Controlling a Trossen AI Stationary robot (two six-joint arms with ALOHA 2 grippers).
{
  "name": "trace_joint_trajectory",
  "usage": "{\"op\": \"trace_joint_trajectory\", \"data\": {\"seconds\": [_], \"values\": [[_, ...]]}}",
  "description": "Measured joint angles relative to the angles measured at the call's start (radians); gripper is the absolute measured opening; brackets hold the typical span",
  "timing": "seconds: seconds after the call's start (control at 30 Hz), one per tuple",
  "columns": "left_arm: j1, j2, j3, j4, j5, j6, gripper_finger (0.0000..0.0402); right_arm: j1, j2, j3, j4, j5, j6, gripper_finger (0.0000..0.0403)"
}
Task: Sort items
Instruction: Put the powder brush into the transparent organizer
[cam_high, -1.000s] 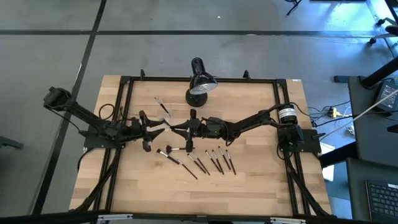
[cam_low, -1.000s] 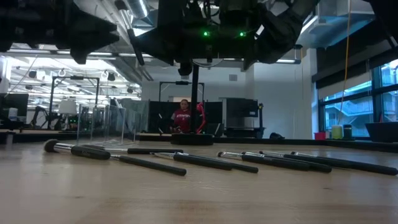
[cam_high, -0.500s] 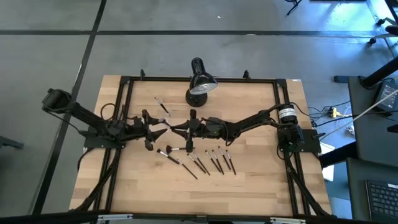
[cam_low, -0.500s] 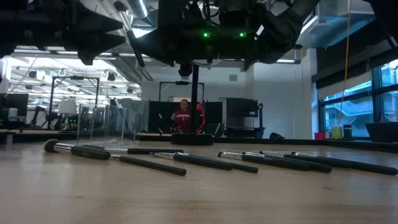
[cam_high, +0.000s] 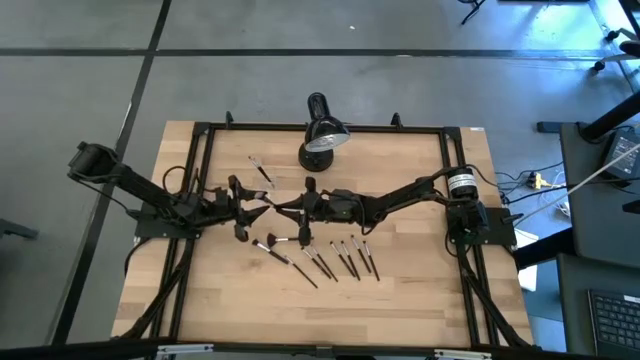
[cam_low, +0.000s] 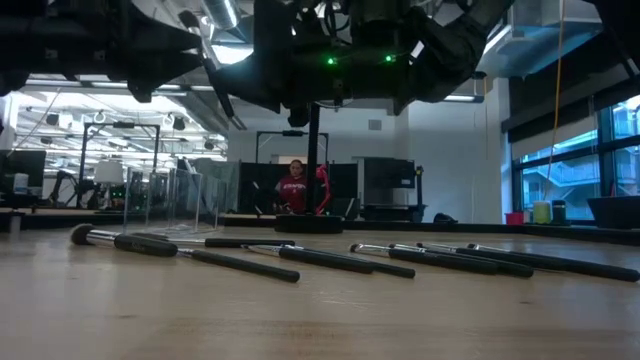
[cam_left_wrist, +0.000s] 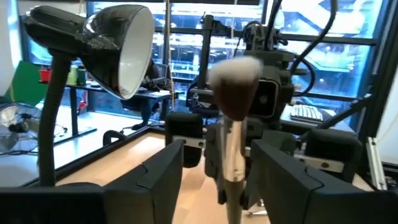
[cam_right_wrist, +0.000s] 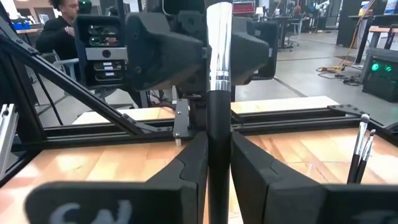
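A makeup brush (cam_right_wrist: 219, 50) with a dark handle, silvery ferrule and brown, pale-tipped bristles (cam_left_wrist: 233, 87) is held upright above the table's middle by my right gripper (cam_right_wrist: 219, 140), which is shut on it. In the high view that gripper (cam_high: 298, 208) faces my left gripper (cam_high: 255, 206). My left gripper (cam_left_wrist: 217, 149) is open; its fingers stand on either side of the brush's ferrule (cam_left_wrist: 233, 158) without touching. Several more brushes (cam_high: 340, 258) lie flat in a row on the near half of the table. My right gripper pinches the brush's dark handle (cam_right_wrist: 219, 124) between its two fingers. It comes level from the table's right, fingers crossing the handle. The brush is lifted clear and stands upright across the fingertips, bristle end up.
A black desk lamp (cam_high: 322, 135) stands at the far middle, its shade (cam_left_wrist: 124, 46) close by the left gripper. Two brushes (cam_high: 260, 170) lie far left of centre, and one with a bigger head (cam_high: 265, 243) lies left of the row. A person (cam_low: 294, 188) is in the room behind.
My left gripper has edged toward the table's right, closing on the brush in my right gripper. The right gripper and the brushes on the table have kept still.
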Motion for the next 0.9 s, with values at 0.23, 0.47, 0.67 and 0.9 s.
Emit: {"op": "trace_joint_trajectory", "data": {"seconds": [0.23, 0.47, 0.67, 0.9], "values": [[0.000, 0.003, 0.000, 0.018, -0.003, 0.017, 0.0139, -0.001, 0.000, 0.000, -0.011, 0.001, 0.001, 0.0063], [0.000, 0.002, 0.000, 0.056, 0.039, 0.062, 0.0122, 0.000, 0.000, 0.000, -0.028, -0.003, 0.005, 0.0063], [0.001, 0.011, 0.000, 0.057, 0.046, 0.062, 0.0106, 0.000, 0.000, 0.000, -0.018, -0.002, 0.008, 0.0063], [0.046, 0.046, 0.000, 0.061, 0.094, 0.036, 0.0116, 0.000, 0.000, 0.000, -0.012, -0.002, 0.008, 0.0063]]}}
